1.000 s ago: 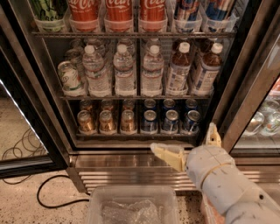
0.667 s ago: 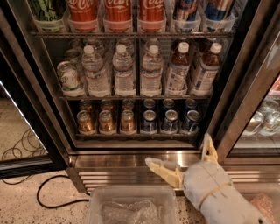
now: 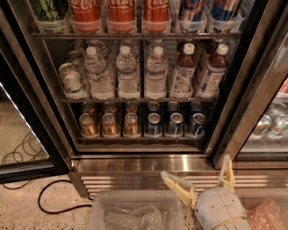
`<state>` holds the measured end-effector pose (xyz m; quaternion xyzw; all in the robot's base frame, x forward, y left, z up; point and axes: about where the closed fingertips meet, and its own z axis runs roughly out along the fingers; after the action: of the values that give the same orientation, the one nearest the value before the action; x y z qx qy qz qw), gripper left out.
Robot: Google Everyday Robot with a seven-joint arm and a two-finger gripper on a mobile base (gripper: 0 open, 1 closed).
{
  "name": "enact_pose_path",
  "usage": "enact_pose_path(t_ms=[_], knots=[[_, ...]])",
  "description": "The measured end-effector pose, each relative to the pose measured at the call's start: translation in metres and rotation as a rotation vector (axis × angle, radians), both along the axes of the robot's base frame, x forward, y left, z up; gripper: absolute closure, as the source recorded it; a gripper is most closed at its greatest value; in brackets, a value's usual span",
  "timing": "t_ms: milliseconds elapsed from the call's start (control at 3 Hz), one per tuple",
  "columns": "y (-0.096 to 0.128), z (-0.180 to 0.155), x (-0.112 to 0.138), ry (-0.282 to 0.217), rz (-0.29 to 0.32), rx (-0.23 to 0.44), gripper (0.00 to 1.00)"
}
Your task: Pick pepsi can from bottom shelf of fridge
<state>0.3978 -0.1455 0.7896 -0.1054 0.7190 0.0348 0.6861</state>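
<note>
Several dark-blue pepsi cans point(image 3: 174, 124) with silver tops stand on the right half of the bottom shelf point(image 3: 139, 138) of the open fridge point(image 3: 252, 94). Gold-brown cans point(image 3: 109, 124) fill the left half of that shelf. My gripper point(image 3: 203, 176) is low in the view, in front of the fridge's stainless slatted base point(image 3: 135, 179), below and to the right of the pepsi cans. Its two cream fingers are spread wide apart with nothing between them.
Water and tea bottles point(image 3: 155, 72) fill the middle rack, with red Coca-Cola cans point(image 3: 120, 11) above. A clear plastic bin point(image 3: 135, 211) with crumpled plastic sits on the floor below. A black cable point(image 3: 49, 197) lies on the speckled floor at left. The fridge door frame point(image 3: 31, 130) stands at left.
My gripper has dropped lower and back from the fridge, away from the bottom shelf. The cans have not moved.
</note>
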Motion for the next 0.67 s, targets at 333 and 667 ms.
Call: enact_pose_path(t_ms=[333,667], knots=[[0.000,0.000,0.000,0.000,0.000,0.000,0.00],[0.000,-0.011,-0.003,0.008,-0.047,0.005,0.00]])
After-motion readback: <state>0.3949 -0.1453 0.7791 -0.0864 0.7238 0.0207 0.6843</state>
